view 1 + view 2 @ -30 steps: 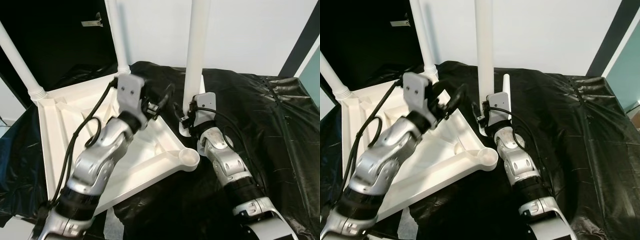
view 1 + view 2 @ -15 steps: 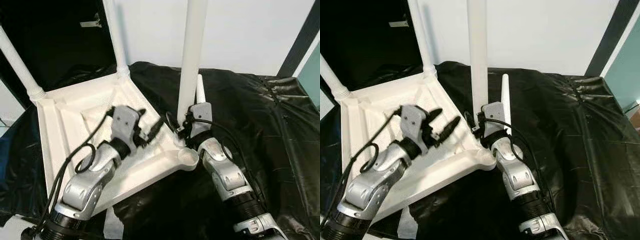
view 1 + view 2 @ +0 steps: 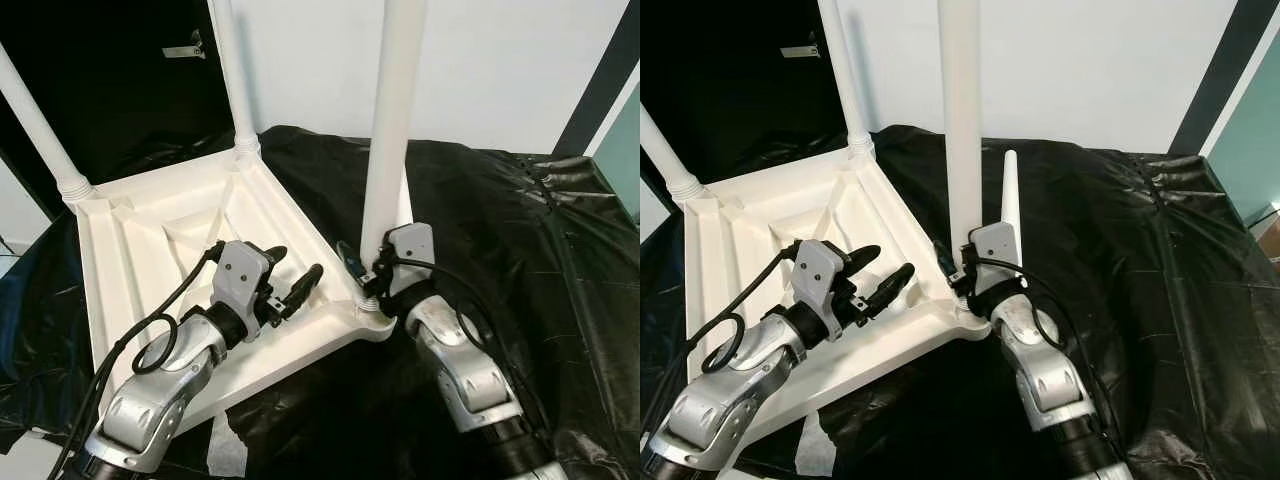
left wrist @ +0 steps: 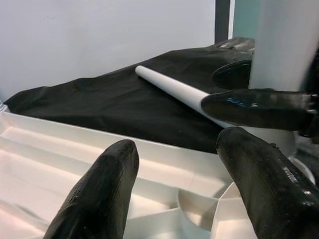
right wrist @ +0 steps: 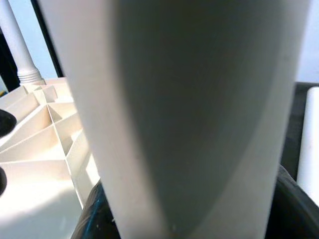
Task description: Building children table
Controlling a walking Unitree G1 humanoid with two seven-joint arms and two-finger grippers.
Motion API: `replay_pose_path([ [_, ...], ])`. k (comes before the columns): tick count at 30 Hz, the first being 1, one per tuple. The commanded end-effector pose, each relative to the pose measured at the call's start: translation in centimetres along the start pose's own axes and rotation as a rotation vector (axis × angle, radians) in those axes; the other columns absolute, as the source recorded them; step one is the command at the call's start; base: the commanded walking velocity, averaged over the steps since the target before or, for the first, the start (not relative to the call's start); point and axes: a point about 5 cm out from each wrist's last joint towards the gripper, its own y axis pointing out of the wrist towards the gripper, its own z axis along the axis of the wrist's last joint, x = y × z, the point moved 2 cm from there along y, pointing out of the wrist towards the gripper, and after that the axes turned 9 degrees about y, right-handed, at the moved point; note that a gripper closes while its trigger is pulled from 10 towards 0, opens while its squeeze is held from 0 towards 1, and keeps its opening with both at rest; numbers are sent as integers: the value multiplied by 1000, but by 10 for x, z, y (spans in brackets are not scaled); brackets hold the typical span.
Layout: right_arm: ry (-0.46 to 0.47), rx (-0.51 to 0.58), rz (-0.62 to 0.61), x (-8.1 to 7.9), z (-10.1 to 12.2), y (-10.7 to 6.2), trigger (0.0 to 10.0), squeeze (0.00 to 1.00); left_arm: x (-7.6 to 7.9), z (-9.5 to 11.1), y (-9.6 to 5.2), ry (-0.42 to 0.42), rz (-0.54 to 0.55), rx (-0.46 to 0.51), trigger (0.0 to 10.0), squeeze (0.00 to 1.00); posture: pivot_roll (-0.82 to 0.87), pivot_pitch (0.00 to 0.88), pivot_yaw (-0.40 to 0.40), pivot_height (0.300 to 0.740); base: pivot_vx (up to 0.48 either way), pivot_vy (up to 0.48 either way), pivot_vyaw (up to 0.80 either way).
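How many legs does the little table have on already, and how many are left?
Two legs already stand in the far corners of the upside-down tabletop. The right gripper holds a third leg upright at the near corner socket, seemingly seating it. The left gripper hovers open above the tabletop. A fourth leg lies loose on the black sheet, not yet fitted.

A black plastic sheet [image 3: 520, 230], wrinkled and glossy, covers the supporting surface. The white children's table top [image 3: 150, 250] lies upside down directly on it. Just beside the top's near corner, a loose white table leg [image 3: 1011, 195] lies on the sheet, pointing away from that corner.
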Motion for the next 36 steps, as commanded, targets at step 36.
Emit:
replay_pose_path([
  [36, 56, -62, -27, 4, -10, -12, 10000, 0, 23, 0, -6, 60, -246, -10, 10000, 0, 18, 0, 8, 740, 0, 0, 0],
])
